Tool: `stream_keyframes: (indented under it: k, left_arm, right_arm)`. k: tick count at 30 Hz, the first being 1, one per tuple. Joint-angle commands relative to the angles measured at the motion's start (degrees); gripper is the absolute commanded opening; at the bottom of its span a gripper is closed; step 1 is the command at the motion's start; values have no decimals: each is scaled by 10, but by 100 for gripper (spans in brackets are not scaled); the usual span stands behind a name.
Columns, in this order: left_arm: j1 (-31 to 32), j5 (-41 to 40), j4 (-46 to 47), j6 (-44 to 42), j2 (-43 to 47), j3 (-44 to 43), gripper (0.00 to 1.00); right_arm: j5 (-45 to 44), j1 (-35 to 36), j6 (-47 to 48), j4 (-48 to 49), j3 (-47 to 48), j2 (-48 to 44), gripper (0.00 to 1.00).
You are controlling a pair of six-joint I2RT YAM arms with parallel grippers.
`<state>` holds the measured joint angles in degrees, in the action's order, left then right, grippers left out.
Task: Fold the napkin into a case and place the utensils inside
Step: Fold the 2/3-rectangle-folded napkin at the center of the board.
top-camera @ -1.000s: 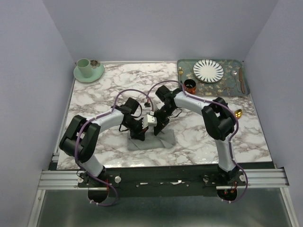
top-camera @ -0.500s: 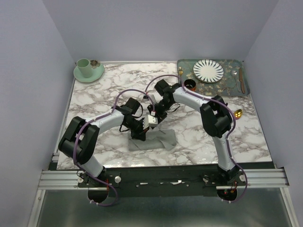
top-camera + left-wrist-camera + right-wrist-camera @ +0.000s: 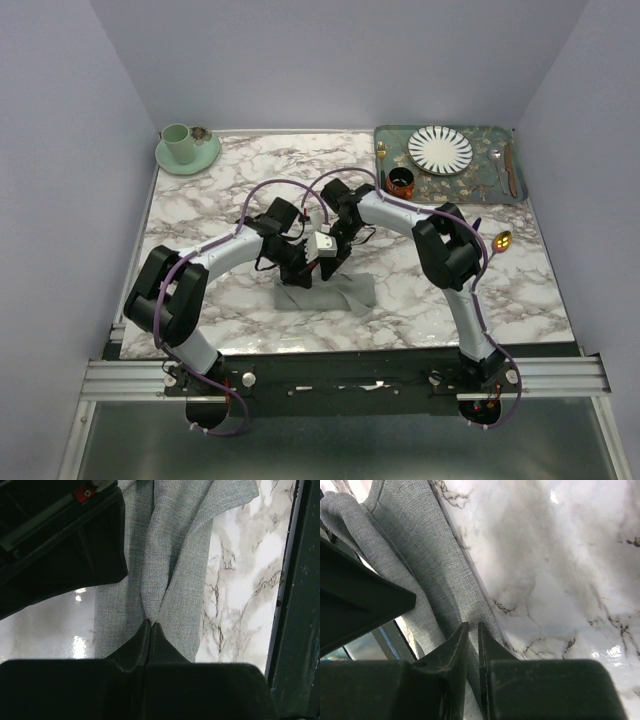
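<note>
Left gripper (image 3: 150, 624) clamps the plain grey cloth napkin (image 3: 175, 565) to hold a fold up; right gripper (image 3: 471, 625), jaws narrow, sits at its edge, hold unclear

L gripper (image 3: 300, 270) sits a bit further from the bases and more to the right vs 1 s ago. It's now tight beside R gripper (image 3: 328, 262), which has edged left twd it, so the gap btwn them is smaller. R jaws are narrower than before, nearly together on the cloth. Napkin (image 3: 350, 297) is shifted right as a whole, its right corner reaching further right. R elbow (image 3: 445, 245) has swung left. Orange cup (image 3: 402, 181), partly covered half a sec ago, shows clear of the arm.
</note>
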<state>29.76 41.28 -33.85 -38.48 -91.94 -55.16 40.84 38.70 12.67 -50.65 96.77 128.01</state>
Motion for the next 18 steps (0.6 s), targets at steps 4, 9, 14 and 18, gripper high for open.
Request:
stream_keyframes:
  k: [4,9,14,18]
  left_arm:
    - [-1,-36,37,24,-36,-21,0]
    - [-1,-54,41,31,-61,-29,0]
    - [-1,-59,31,24,-77,-28,0]
    - [-1,-59,22,15,-82,-26,0]
  right_arm:
    - [-25,4,25,2,-3,22,19]
    - [-24,4,24,-1,3,19,18]
    - [-28,2,7,-1,-7,-8,19]
    - [-19,-16,-15,-1,-11,-35,23]
